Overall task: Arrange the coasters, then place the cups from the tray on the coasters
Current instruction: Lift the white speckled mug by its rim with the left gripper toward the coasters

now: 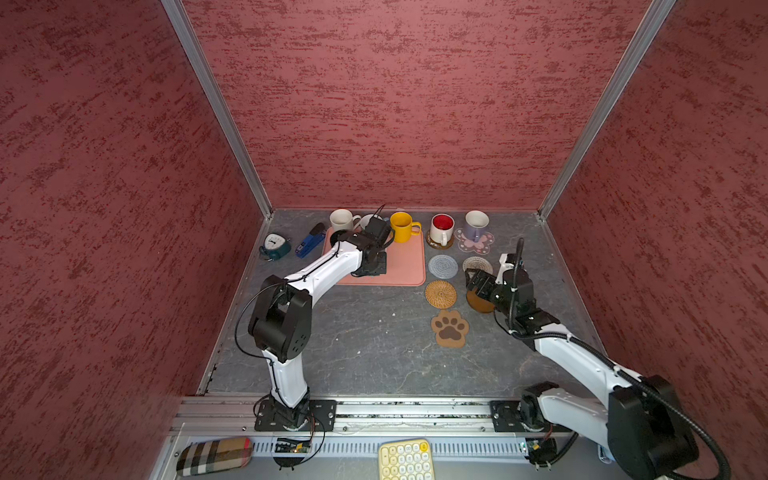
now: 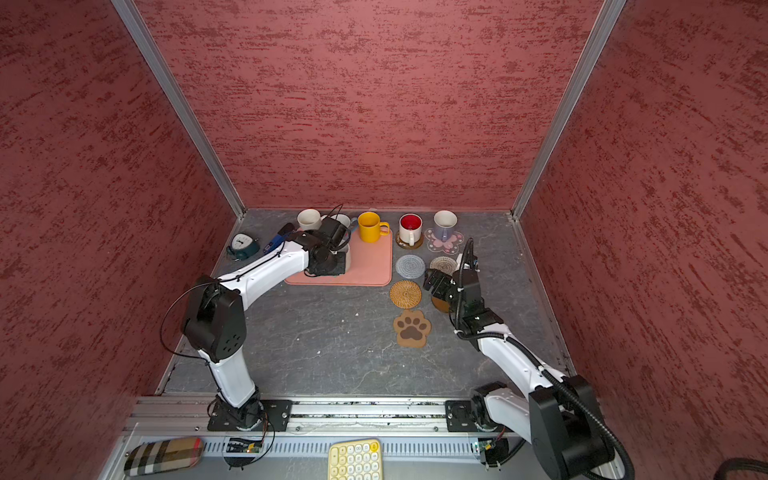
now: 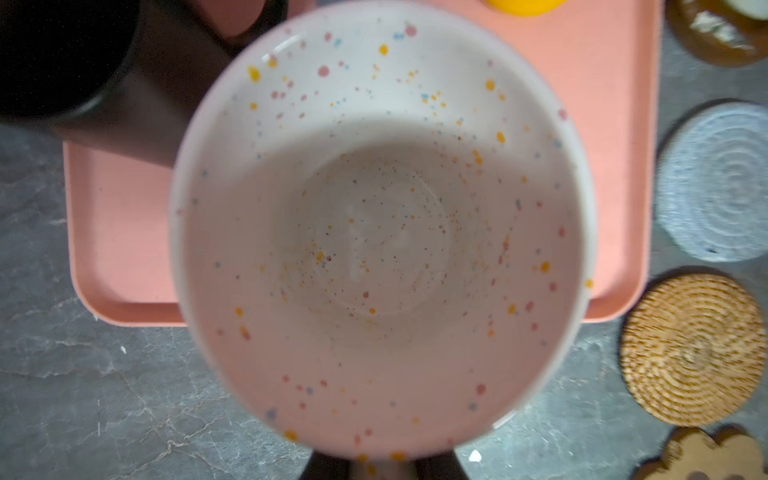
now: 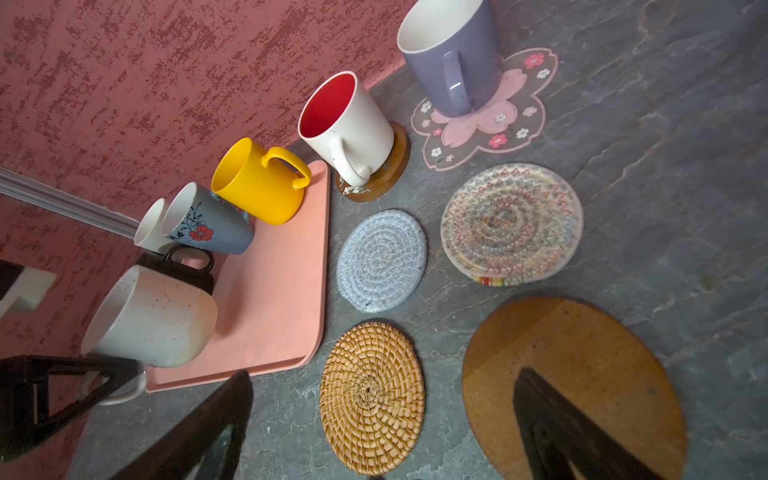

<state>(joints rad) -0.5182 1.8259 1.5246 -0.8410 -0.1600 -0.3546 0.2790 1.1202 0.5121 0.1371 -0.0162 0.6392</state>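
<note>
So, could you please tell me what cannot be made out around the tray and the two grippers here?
- Left gripper: left wrist view, only a dark sliver below the blurred speckled mug.
- Black mug: same view, cut by the frame corner.
- Bare amber disc: both top views, partly under the right gripper.
- Paw-print coaster: left wrist view, cut by the edge.

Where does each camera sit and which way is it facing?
Top views: above the front rail, looking down over the table; both arms show.
Left wrist: straight down into the speckled mug; robot barely visible.
Right wrist: slanting over the brown coaster toward the tray; the open right gripper shows.
Shared by both wrists: the rattan coaster.
</note>
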